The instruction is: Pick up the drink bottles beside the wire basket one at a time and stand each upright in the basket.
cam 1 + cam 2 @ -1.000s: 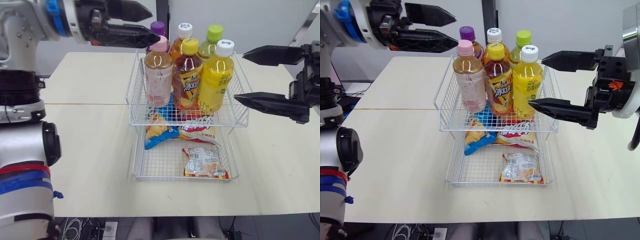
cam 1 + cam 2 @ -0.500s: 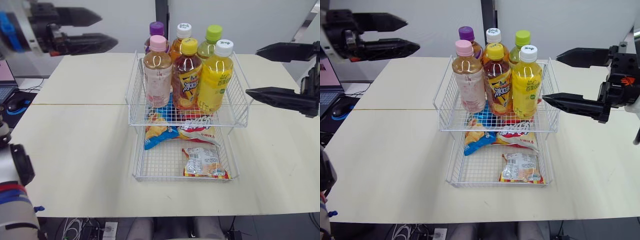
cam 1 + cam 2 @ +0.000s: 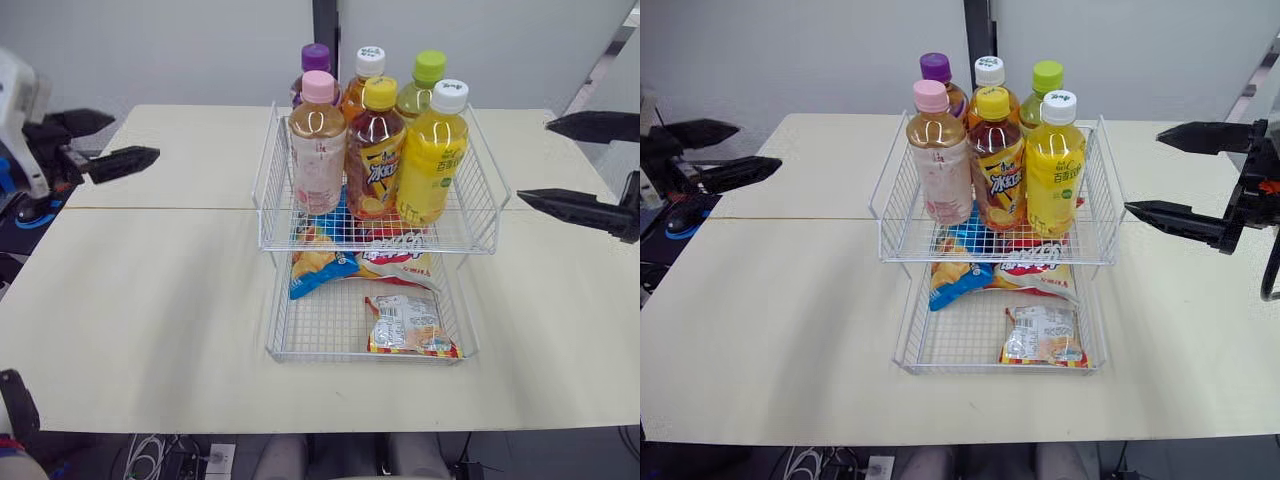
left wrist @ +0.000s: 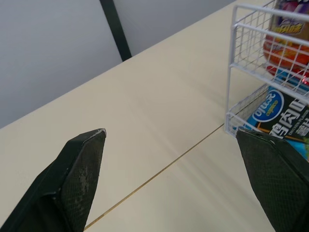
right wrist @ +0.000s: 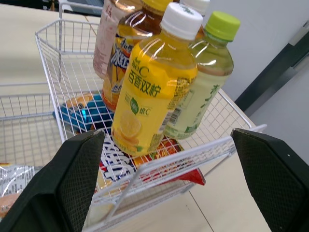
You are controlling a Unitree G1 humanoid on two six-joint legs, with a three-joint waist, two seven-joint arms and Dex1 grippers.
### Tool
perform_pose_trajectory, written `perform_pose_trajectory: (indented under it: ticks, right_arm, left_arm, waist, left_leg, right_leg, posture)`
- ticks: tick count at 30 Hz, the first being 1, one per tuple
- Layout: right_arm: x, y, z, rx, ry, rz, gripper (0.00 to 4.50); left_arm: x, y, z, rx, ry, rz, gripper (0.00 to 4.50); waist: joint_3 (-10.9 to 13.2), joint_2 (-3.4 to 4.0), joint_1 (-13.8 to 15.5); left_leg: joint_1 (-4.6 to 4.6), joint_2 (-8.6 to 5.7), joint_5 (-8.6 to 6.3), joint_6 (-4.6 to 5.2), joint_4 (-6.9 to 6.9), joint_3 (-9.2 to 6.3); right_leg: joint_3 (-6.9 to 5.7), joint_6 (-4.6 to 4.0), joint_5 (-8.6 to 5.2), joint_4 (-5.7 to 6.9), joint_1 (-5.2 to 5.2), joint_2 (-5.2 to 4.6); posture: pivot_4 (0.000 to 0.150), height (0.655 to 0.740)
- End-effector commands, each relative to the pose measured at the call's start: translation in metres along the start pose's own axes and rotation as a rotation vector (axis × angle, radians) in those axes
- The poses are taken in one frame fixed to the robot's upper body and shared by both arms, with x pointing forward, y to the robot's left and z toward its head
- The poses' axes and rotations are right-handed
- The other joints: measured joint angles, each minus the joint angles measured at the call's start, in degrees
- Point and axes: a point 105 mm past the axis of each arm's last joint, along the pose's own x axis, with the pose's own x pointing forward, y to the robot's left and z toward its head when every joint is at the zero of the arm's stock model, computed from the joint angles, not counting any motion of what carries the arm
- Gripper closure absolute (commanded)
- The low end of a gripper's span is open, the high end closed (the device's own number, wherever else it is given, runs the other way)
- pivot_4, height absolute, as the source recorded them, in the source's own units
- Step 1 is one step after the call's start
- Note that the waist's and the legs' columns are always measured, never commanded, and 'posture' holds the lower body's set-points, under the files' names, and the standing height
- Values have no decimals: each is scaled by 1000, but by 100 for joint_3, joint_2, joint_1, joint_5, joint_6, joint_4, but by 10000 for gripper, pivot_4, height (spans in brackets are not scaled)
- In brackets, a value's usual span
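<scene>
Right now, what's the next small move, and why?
Likely none beyond stopping: six bottles stand upright in the upper wire basket, and I see none lying on the table beside it. The left gripper and right gripper are open, holding nothing, so I'd call it done.

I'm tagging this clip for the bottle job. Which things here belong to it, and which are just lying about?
Job in hand:
upper wire basket
six upright drink bottles standing in it
left tool and right tool, both open

Lying about:
chip bags
clear snack packet, in the lower tray
</scene>
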Motion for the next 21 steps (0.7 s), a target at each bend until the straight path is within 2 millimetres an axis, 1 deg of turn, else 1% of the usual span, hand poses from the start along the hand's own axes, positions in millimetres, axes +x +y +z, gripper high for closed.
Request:
perform_pose_trajectory:
  ticks: [1, 3, 5, 7, 9, 13, 15, 18, 20, 21]
  right_arm:
    - [-14, -12, 1, -53, -2, -74, 0]
    - [-18, -16, -8, -54, 9, -105, 0]
    - [-22, -19, -21, -59, 30, -142, 0]
    - [-26, -22, -39, -66, 64, -183, 0]
    - [-32, -26, -55, -60, 79, -245, 0]
    - [-42, -35, -84, -27, 74, -380, 0]
    - [-45, -33, -98, -33, 100, -404, 0]
    - [-51, -27, -134, -59, 197, -432, 0]
    - [-51, -21, -157, -52, 234, -457, 0]
    - [-51, -18, -164, -50, 242, -461, 0]
  left_arm:
    - [-18, 15, -3, 55, 6, 105, 376]
    - [-23, 17, -18, 44, 23, 148, 376]
    - [-27, 19, -31, 28, 31, 189, 376]
    - [-30, 20, -45, 46, 45, 239, 376]
    - [-32, 19, -60, 58, 47, 278, 376]
    - [-35, 8, -90, 17, 57, 345, 376]
    - [-37, 3, -105, 9, 73, 380, 376]
    - [-41, 1, -126, -35, 71, 485, 376]
    - [-42, -5, -140, -32, 78, 532, 376]
    - [-43, -7, -143, -25, 76, 546, 376]
  waist:
    - [0, 0, -1]
    - [0, 0, 0]
    - [0, 0, 4]
    - [-1, 0, 10]
    - [-2, 0, 14]
    - [-3, 0, 15]
    - [-3, 0, 15]
    - [-5, -2, 18]
    - [-20, -3, 19]
    - [-23, -2, 19]
  left_leg:
    - [1, 0, 0, 0, 0, 2]
    - [5, 1, 0, 0, -2, 3]
    - [9, 2, 0, 0, -4, 4]
    - [12, 2, 0, 0, -4, 8]
    - [19, 1, 0, 0, -5, 14]
    - [27, 1, -1, 0, -8, 22]
    - [29, 0, -1, 0, -9, 24]
    - [33, 0, -1, 0, -9, 25]
    - [37, -1, -1, 0, -9, 26]
    - [39, -1, -1, 0, -9, 28]
  right_leg:
    - [1, 0, 0, 1, 0, 0]
    - [2, 0, 0, 1, 2, 0]
    - [4, 0, 0, 0, 4, -1]
    - [7, 0, 0, 1, 6, -3]
    - [11, 0, 0, 2, 10, -7]
    - [14, 0, 1, 1, 13, -31]
    - [15, 0, 1, 3, 13, -35]
    - [13, 0, 1, 3, 15, -35]
    - [14, 1, 2, 1, 20, -35]
    - [15, 1, 2, 1, 22, -36]
  posture:
    - [1500, 7400]
    - [1500, 7400]
    - [1500, 7400]
    - [1500, 7400]
    - [1500, 7400]
    - [1500, 7400]
    - [1500, 7400]
    - [1500, 7400]
    - [1500, 7400]
    - [1500, 7400]
